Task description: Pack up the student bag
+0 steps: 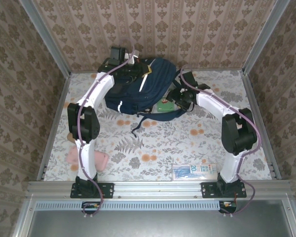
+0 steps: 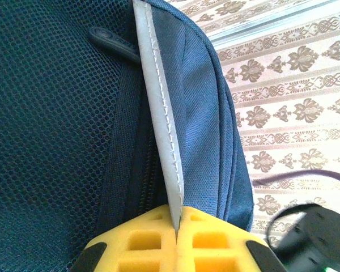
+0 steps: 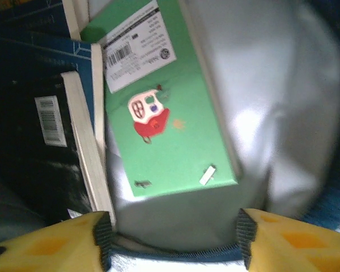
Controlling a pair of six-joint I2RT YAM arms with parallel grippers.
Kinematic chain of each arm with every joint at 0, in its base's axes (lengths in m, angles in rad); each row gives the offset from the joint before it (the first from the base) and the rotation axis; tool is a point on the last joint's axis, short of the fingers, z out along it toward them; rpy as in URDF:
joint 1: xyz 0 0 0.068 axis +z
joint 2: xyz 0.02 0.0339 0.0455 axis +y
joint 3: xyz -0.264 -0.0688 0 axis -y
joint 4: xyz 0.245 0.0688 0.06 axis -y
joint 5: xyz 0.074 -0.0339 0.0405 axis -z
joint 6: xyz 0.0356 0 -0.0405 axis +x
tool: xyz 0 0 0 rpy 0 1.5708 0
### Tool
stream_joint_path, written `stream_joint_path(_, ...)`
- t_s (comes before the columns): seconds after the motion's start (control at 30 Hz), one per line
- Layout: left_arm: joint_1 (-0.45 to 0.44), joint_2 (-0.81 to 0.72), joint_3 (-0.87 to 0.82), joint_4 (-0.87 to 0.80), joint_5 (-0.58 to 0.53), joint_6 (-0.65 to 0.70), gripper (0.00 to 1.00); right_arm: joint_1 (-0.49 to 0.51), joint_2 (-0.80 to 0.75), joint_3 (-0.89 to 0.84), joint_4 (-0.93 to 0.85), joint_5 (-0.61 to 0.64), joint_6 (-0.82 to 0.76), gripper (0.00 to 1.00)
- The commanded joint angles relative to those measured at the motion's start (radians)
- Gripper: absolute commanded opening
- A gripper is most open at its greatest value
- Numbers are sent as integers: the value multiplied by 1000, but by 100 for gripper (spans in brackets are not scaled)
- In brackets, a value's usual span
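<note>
Right gripper (image 3: 173, 235), jaws spread, faces the green book (image 3: 170, 113) lying lengthwise just ahead inside the student bag (image 1: 138, 86), whose pale stripe (image 2: 158, 124) the left gripper (image 2: 175, 226) pinches.

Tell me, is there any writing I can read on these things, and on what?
"20": on the flat blue-and-white packet.
White barcode label on the green book: print too blurred to read.
Barcode sticker on the black book: too small to read.

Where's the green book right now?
Right wrist view: the green book lies inside the student bag, right of the darker books, just ahead of the open right gripper.
</note>
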Motion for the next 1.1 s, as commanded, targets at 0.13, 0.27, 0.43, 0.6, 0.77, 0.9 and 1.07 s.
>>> stream_joint_path(0.13,-70,45,24,-59,-14,93,19,-26,-462,-310,-325,236,-47,88)
stream_joint_path(0.27,-82,4,-9,-114,-62,154,51,-33,-667,-468,-459,189,-36,89)
stream_joint_path(0.43,-83,-132,-109,-154,-129,220,66,36,-796,-629,-515,-142,-78,87)
stream_joint_path(0.6,-113,-277,-251,-143,-209,243,71,324,-750,-654,-563,-226,-107,85)
stream_joint_path(0.77,-111,-386,-374,-135,-229,250,72,446,-802,-726,-551,-245,-37,82)
stream_joint_path(0.9,-112,-474,-488,-114,-243,250,72,499,-824,-782,-517,-217,12,82)
stream_joint_path(1.07,-118,-560,-611,-72,-238,224,72,522,-799,-876,-340,-164,108,81)
